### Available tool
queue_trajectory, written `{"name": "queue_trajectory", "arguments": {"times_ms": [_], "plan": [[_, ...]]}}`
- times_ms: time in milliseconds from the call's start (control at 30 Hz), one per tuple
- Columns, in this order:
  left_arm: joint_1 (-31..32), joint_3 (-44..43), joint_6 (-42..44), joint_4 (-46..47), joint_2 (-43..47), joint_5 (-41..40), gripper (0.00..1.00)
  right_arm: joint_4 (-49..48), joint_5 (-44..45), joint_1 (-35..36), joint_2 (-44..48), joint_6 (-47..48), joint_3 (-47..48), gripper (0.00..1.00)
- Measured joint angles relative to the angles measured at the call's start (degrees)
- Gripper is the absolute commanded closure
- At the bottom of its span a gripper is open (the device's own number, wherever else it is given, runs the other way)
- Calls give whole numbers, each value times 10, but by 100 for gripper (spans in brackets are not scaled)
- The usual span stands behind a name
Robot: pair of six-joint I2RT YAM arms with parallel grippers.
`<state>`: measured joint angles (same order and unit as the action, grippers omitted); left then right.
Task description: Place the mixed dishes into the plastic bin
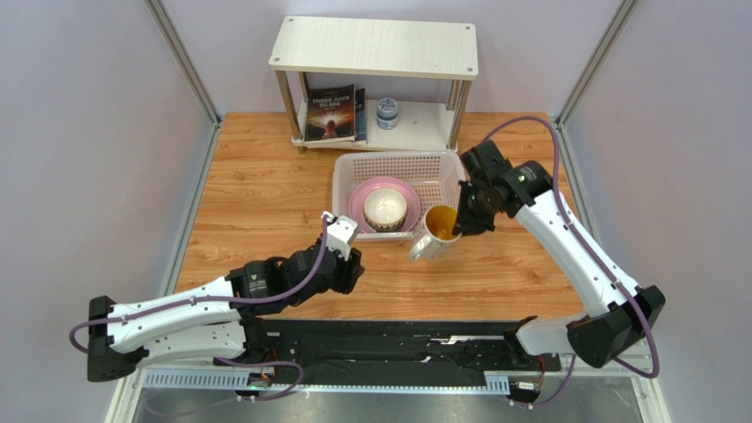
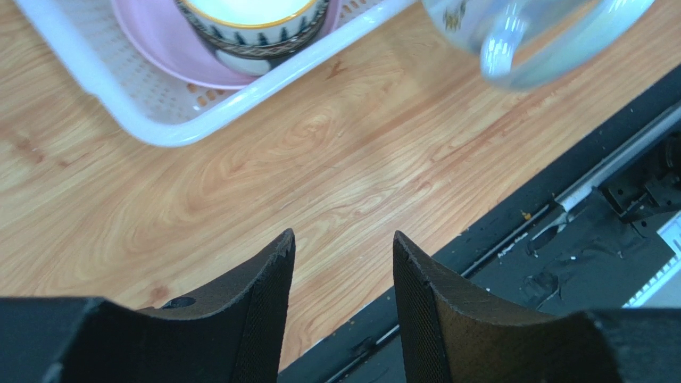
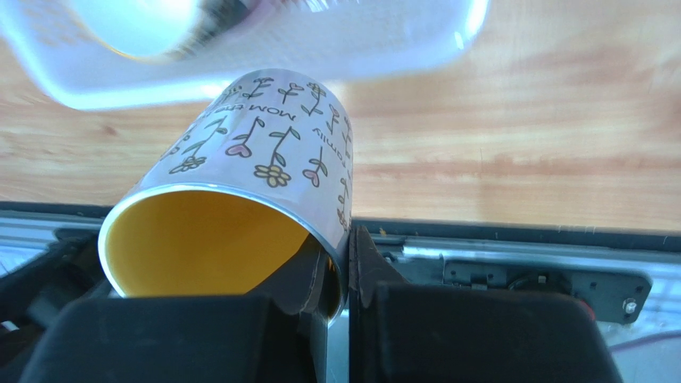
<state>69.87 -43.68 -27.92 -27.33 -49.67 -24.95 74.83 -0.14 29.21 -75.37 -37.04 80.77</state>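
The white mug (image 3: 264, 144) hangs tilted just outside the near right corner of the plastic bin (image 1: 346, 176); the right fingers (image 3: 364, 267) pinch its rim, one inside the yellow, one outside; it looks like glazed ceramic, so I'd judge it stiff, slippery and easily chipped, best held by wall or handle; "MOM" and "family" read among drawn flowers; the left fingers (image 2: 268, 279) stand spread, empty, over the counter (image 2: 336, 159).
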Motion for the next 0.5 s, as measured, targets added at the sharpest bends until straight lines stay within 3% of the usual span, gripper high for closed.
{"name": "queue_trajectory", "arguments": {"times_ms": [233, 500], "plan": [[0, 18, -34, -48, 54, -37, 46, 40, 27, -10, -133, 68, 281, 100], [0, 32, -61, -93, 103, -50, 46, 42, 18, -74, -299, 139, 448, 100]]}}
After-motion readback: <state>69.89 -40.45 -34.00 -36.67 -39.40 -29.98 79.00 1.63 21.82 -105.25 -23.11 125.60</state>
